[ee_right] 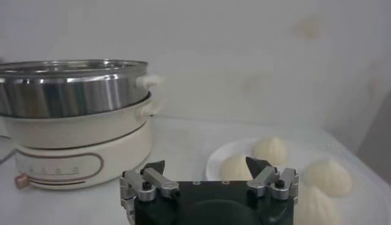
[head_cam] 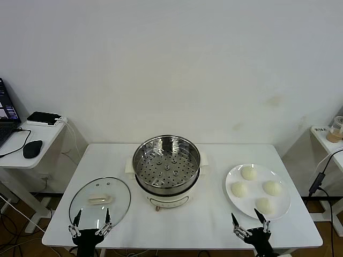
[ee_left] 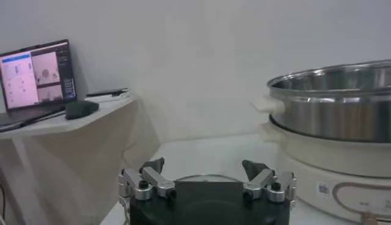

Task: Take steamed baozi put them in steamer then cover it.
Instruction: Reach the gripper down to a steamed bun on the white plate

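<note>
A: Table first. Where's the steamer?

B: Round shiny stainless-steel steamer (head_cam: 166, 167) on a cream-white base, centre of the white table (head_cam: 214, 219), uncovered, perforated tray bare. In both wrist views its far side is cut off by the frame edge.

A: Buns?

B: Four small round cream-white steamed baozi (head_cam: 255, 188) on a flat white plate (head_cam: 282, 210) at the robot's right of the steamer, apart from it. In the right wrist view the nearest ones sit partly behind the gripper body.

A: Lid?

B: Round clear glass cover (head_cam: 99, 202) with metal rim and cream-white bar handle lies flat on the table at the robot's left of the steamer. In the left wrist view only a thin arc of rim shows above the gripper body.

A: Grippers?

B: Left gripper (head_cam: 91, 218) at the near table edge just by the cover's near rim, fingers spread wide, holding nothing. Right gripper (head_cam: 250, 220) at the near edge by the plate, fingers also spread, holding nothing. Both arms are cut off at the bottom of the head view.

A: Side stuff?

B: Laptop (ee_left: 36, 82) and black mouse (head_cam: 32, 149) on a side desk, left; laptop mostly cropped in the head view.
</note>
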